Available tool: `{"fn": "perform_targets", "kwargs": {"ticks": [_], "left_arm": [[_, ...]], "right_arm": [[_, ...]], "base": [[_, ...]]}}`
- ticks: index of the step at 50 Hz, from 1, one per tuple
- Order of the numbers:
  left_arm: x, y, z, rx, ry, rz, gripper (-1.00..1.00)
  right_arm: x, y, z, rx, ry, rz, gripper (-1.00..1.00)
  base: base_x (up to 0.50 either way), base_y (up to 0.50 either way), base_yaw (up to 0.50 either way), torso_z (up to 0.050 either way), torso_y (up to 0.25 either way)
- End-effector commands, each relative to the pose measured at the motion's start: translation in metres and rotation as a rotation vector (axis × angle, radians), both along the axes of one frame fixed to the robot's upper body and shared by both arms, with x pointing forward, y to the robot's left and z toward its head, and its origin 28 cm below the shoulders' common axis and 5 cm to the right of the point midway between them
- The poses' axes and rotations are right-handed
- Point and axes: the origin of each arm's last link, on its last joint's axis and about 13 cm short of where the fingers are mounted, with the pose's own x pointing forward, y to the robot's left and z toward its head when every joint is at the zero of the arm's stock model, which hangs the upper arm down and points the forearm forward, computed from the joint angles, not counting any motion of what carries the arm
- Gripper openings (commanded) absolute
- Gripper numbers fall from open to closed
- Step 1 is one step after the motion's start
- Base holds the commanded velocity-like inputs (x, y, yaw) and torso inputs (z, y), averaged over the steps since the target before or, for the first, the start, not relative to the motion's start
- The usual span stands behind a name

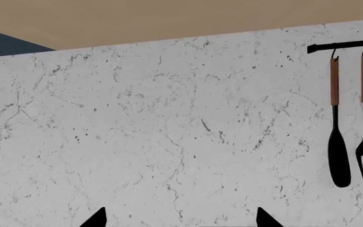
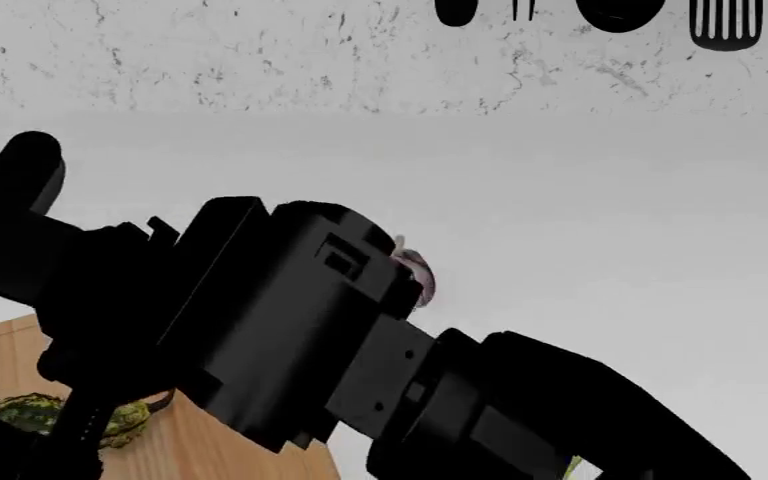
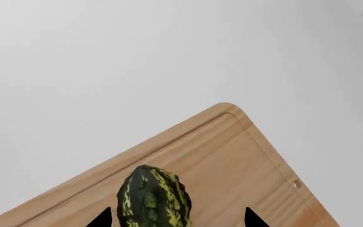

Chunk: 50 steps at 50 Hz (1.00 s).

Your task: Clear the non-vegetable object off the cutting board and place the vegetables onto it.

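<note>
On the cutting board (image 3: 232, 156), the gourd (image 3: 153, 198) sits between the right end effector's (image 3: 175, 220) spread fingertips, ungrasped.

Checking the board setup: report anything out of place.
The gourd sits on the cutting board, a non-vegetable where the vegetables belong. Right gripper straddles it, open. Nothing spilled or damaged.

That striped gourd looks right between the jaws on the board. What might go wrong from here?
The gourd is rounded, so it may roll or slip sideways on the cutting board as the right gripper closes; only its tips show, wide apart. In the head view the arm hides most of the scene: the garlic barely peeks out behind it, so a swing could knock it. The left gripper faces the wall near the hanging utensils.
</note>
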Motion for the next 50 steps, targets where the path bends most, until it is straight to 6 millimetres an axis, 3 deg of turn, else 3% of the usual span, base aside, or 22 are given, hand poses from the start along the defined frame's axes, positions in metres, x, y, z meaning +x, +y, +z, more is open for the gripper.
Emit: {"fn": "perform_targets", "kwargs": {"ticks": [1,12,23,47,48,50], "left_arm": [[-0.004,0.005,-0.002,-0.002,0.001,0.011,1.00],[-0.009,0.012,-0.008,-0.003,0.000,0.010,1.00],[-0.015,0.016,-0.028,-0.005,0.002,0.007,1.00],[-0.007,0.010,-0.070,-0.007,-0.006,0.009,1.00],[-0.007,0.009,-0.071,-0.008,-0.006,0.009,1.00],[-0.007,0.009,-0.073,-0.007,-0.007,0.009,1.00]], "right_arm": [[0.006,0.010,-0.021,-0.006,0.045,0.016,1.00],[0.005,0.013,-0.032,-0.022,0.069,0.031,1.00],[0.007,0.011,-0.040,-0.049,0.073,0.018,1.00],[0.007,0.007,-0.055,-0.082,0.119,0.000,1.00],[0.007,0.006,-0.055,-0.084,0.111,0.000,-1.00],[0.007,0.006,-0.054,-0.082,0.109,-0.003,-1.00]], "base": [[0.00,0.00,0.00,0.000,0.000],[0.00,0.00,0.00,0.000,0.000],[0.00,0.00,0.00,0.000,0.000],[0.00,0.00,0.00,0.000,0.000],[0.00,0.00,0.00,0.000,0.000],[0.00,0.00,0.00,0.000,0.000]]}}
